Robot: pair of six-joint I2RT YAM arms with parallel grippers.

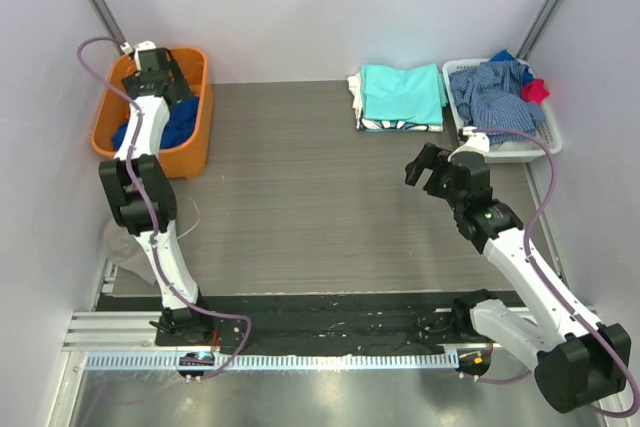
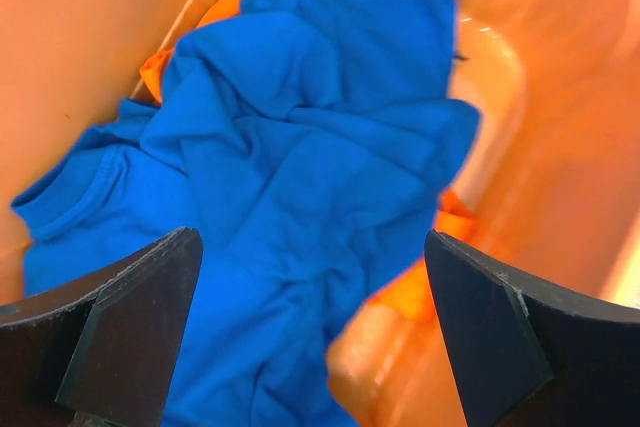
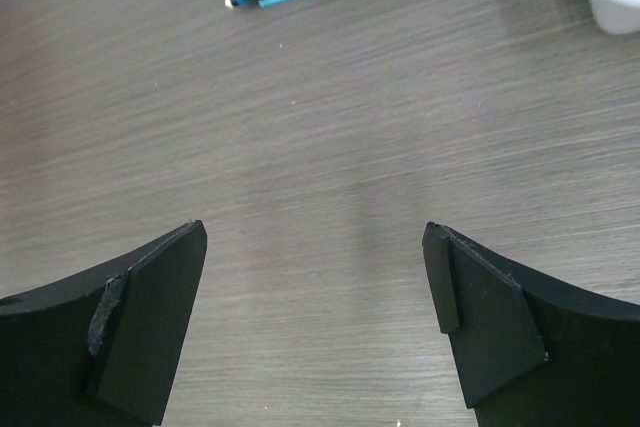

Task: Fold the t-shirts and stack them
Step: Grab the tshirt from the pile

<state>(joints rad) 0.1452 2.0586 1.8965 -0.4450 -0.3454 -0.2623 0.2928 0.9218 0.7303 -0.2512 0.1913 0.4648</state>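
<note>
While the left tool (image 2: 308,247) hangs over the orange bin (image 1: 200,152) at the far left of the desk (image 1: 300,197), its jaws are spread wide with nothing between them; right below lies the blue t-shirt (image 2: 300,147), crumpled, with a bit of orange t-shirt (image 2: 410,292) showing under its edge; the step in hand looks like picking the next shirt out of the bin. The right tool (image 3: 315,237) is spread and empty too, hovering above bare desk near the folded stack (image 1: 400,97), aqua on top, at the far edge beside a white basket (image 1: 535,144); so at least 1 shirt seems done and 2 or more remain. The next move calls for lowering the left tool into the bin, pinching a raised fold of blue cloth and not the orange beneath, then lifting it clear of the bin wall onto the open middle of the desk for spreading flat.
</note>
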